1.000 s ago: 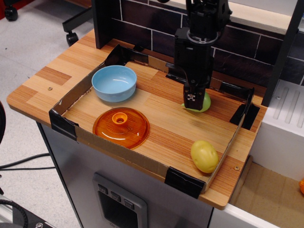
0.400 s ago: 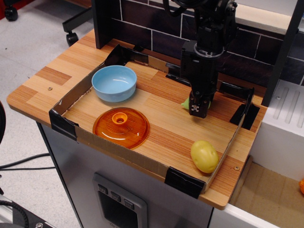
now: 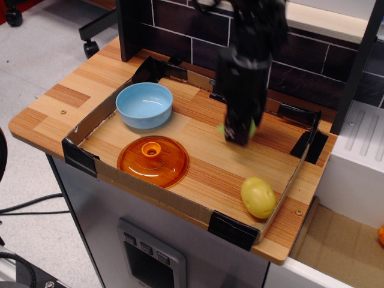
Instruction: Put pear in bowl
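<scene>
The light-green pear point(image 3: 252, 128) shows only as green slivers on either side of my black gripper point(image 3: 237, 137), which is shut on it. The gripper is motion-blurred and stands over the middle-right of the tray, a little above the wooden floor. The light-blue bowl point(image 3: 144, 105) stands empty at the tray's back left, well to the left of the gripper.
An orange translucent lid point(image 3: 153, 161) with a centre knob lies at the front left. A larger yellow-green fruit point(image 3: 258, 197) sits in the front right corner. Low cardboard walls point(image 3: 90, 123) with black taped corners ring the tray. A dark tiled wall stands behind.
The gripper closed on the pear at the right of the tray and has barely moved.
</scene>
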### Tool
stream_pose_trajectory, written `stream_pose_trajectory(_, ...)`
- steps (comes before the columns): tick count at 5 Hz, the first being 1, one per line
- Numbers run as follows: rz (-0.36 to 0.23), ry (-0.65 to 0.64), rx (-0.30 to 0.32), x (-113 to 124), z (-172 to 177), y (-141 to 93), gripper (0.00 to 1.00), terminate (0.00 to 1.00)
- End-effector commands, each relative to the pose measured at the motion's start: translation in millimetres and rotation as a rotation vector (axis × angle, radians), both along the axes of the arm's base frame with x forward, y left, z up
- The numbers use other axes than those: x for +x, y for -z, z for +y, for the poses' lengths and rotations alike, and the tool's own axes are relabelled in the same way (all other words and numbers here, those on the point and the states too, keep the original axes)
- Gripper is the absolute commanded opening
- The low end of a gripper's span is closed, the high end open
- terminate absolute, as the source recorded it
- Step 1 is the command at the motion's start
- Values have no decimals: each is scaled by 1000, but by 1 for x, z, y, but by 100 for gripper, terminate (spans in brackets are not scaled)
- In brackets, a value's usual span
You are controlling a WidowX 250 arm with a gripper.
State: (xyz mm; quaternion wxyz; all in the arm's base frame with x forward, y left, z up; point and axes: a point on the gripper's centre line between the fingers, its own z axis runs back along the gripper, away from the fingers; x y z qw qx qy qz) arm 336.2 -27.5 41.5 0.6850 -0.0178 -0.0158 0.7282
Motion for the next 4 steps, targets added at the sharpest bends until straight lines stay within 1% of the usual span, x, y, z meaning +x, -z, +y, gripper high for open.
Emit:
stream_pose_trajectory(1, -155, 1, 7, 8, 82, -64, 0, 0)
stream_pose_trajectory(2, -86, 19, -18, -1, 122, -55, 0, 0)
stream_pose_trajectory(3, -96, 74, 4, -13, 151, -46, 0, 0)
stream_pose_trajectory(4, -68, 97, 10, -15, 162, -32, 0, 0)
